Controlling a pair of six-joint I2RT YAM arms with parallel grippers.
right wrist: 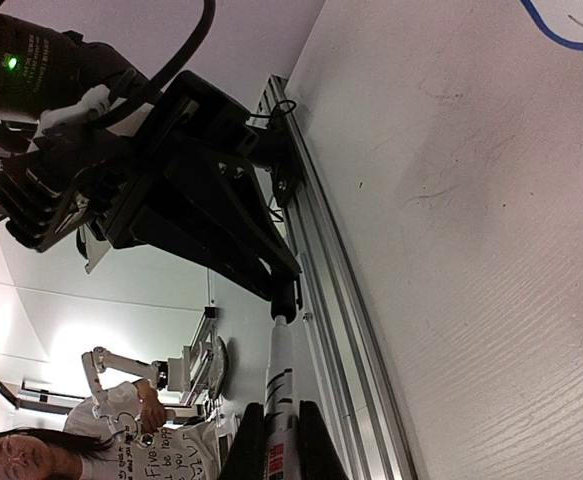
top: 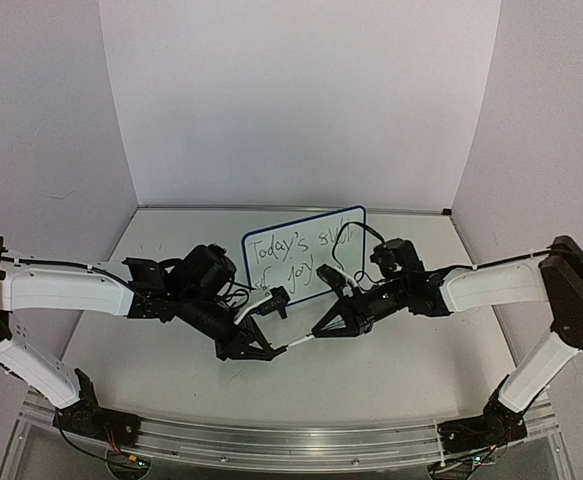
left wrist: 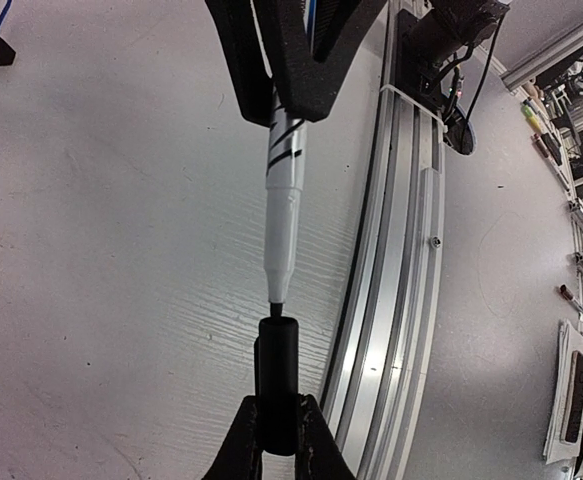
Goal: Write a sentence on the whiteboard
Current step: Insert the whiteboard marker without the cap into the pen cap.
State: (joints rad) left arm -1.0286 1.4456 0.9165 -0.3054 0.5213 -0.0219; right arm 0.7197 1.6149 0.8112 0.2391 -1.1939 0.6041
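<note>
While both claws meet low over the desk (left wrist: 121, 250), the whiteboard (top: 349, 252) stands behind them at the middle back, between the two arms and near the rear wall. It's a small white board with a blue rim and rounded corners, its right end farther back than its left. The sentence (top: 289, 250) is on it in thin black marker, two slanted lines, top "Today's" plus a sloppy word that looks like "full", bottom "of joy". Count: one whiteboard, two lines of writing, one marker (left wrist: 283, 190), one cap (left wrist: 277, 360), two arms. Left claw (left wrist: 278, 410) is pinched tight on the black cap, mouth facing the marker. Right claw (right wrist: 276, 420) is closed all the way on the white marker barrel. The marker's dark tip sits right at the cap's mouth; can't tell if it's inside. Labels: black stripes on the barrel in the left wrist view, a red print patch in the right wrist view, neither readable, no brand visible. A silver rail (left wrist: 391, 300) runs along the near desk edge, well in front of the marker and cap.
</note>
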